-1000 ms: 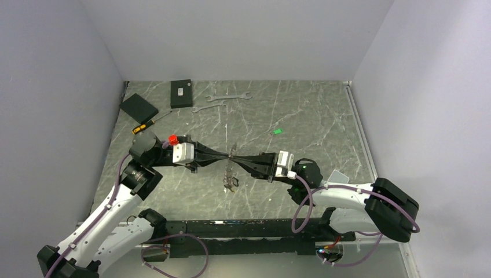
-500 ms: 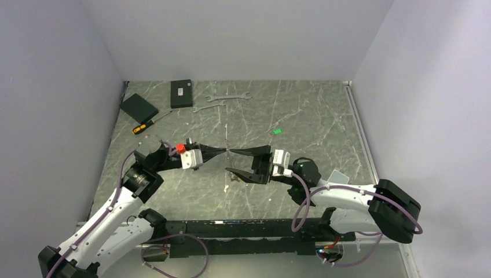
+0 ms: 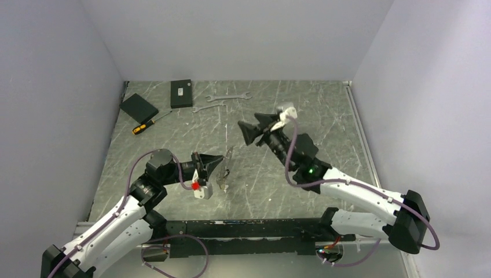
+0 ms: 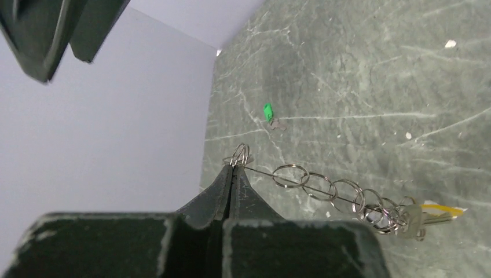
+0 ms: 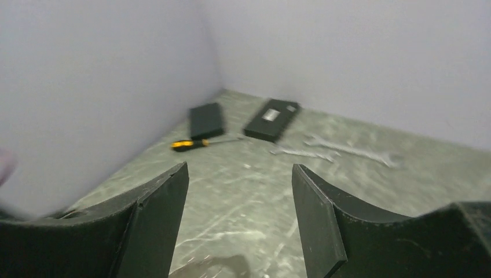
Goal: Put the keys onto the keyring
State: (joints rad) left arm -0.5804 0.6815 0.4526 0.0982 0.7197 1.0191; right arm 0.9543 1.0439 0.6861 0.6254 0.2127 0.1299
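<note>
My left gripper is shut on the keyring, a thin wire loop strung with several small split rings. A key with a yellow tag hangs at its far end. Seen from above, the left gripper holds the keyring well above the table's middle. The keys, silvery with a green tag, lie flat on the table beyond the ring; in the top view my right arm hides them. My right gripper is raised behind the ring, open, nothing between its fingers.
Two silver wrenches lie at the back. A black box, a flat black pad and a yellow-handled screwdriver sit at the back left. Walls close the table on three sides.
My right gripper has opened, let go of the keyring, and swung back. The left gripper, still shut on the ring, has rolled over and come nearer with it.
</note>
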